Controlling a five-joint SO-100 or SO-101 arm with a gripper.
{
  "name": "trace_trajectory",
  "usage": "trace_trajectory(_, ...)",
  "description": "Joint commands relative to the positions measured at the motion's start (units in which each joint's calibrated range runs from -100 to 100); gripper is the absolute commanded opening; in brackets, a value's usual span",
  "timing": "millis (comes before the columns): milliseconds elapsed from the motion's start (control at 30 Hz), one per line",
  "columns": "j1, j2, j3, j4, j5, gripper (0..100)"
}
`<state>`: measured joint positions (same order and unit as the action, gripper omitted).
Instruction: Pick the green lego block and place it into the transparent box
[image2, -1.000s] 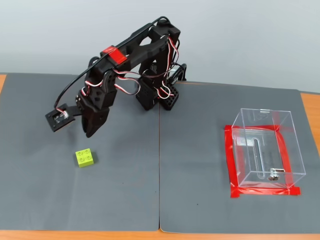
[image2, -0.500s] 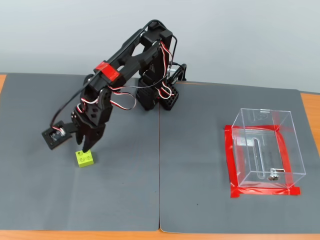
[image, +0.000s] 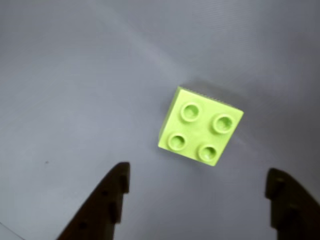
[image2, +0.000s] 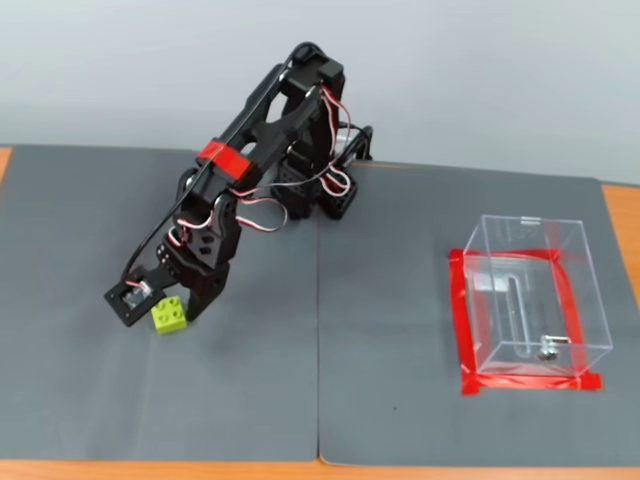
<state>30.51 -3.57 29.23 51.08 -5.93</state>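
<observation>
The green lego block (image: 200, 125) lies studs up on the grey mat, in the wrist view just ahead of the gap between my two dark fingers (image: 112, 197). My gripper (image: 200, 200) is open, wider than the block, with nothing in it. In the fixed view the gripper (image2: 182, 303) hangs low over the green lego block (image2: 168, 317) at the left and covers part of it. The transparent box (image2: 578, 300) stands far to the right, with red tape (image2: 530, 382) round its base and a small metal piece (image2: 546, 349) inside.
Two grey mats cover the table and meet at a seam (image2: 320, 340) down the middle. The arm's base (image2: 325, 195) stands at the back centre. Orange table wood (image2: 620, 215) shows beyond the mats at the right.
The arm has stretched forward and come down, bringing the gripper, shut at first and opening on the way, from above and behind the block to right over it. Block and box have stayed put.
</observation>
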Motion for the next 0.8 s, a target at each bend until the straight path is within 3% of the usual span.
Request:
trace_trajectory(0, 0.64, 0.64, -2.41, -0.74, 0.28, 32)
trace_trajectory(233, 2.28, 3.78, -2.41, -6.12, 0.39, 31)
trace_trajectory(767, 1.76, 13.62, -7.75, -6.47, 0.33, 31)
